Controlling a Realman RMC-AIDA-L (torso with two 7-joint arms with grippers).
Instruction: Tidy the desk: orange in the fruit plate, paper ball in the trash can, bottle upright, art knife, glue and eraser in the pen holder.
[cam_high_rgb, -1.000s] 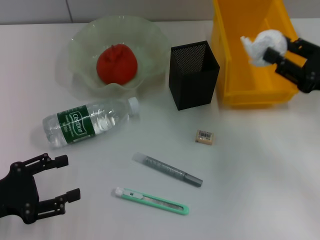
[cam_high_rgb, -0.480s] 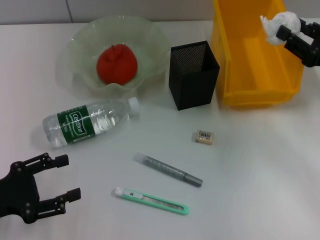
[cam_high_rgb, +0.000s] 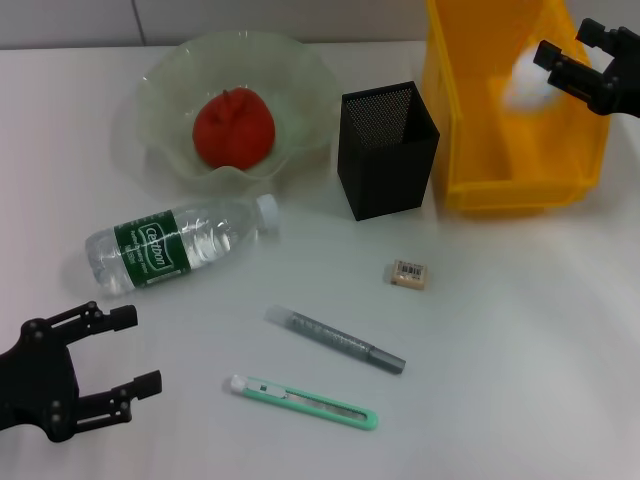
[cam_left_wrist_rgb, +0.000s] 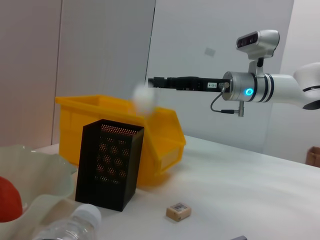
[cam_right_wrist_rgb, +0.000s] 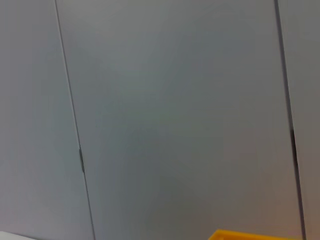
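Head view gives you one of each thing to count: one orange (cam_high_rgb: 233, 127) lying in the one fruit plate (cam_high_rgb: 165, 80), one bottle (cam_high_rgb: 180, 244) on its side, one pen holder (cam_high_rgb: 387, 150), one eraser (cam_high_rgb: 409, 273), one glue stick (cam_high_rgb: 335, 339), one art knife (cam_high_rgb: 303, 401), one yellow bin (cam_high_rgb: 505, 110) and one paper ball (cam_high_rgb: 522, 83). Take the pen holder as your landmark: the plate with the orange sits to its left, the bottle lies left of it and nearer the robot with its cap pointing toward it, the eraser lies just in front of it, and the glue stick and art knife lie further forward still, side by side but apart. The yellow bin stands right beside the pen holder on its right. The paper ball shows only as a white blur over the inside of the bin, touching no finger, so you cannot make out its exact shape. Your right gripper (cam_high_rgb: 578, 62) hangs over the bin's far right edge with its fingers spread and nothing between them; part of it is cut off by the frame. Your left gripper (cam_high_rgb: 127, 352) sits far from the pen holder at the near left corner, fingers wide apart and empty. In the left wrist view the ball (cam_left_wrist_rgb: 145, 98) is a pale smear above the bin (cam_left_wrist_rgb: 165, 135), just off the tip of the right gripper (cam_left_wrist_rgb: 152, 81). The right wrist view shows you only wall panels and a sliver of yellow bin rim (cam_right_wrist_rgb: 250, 234).
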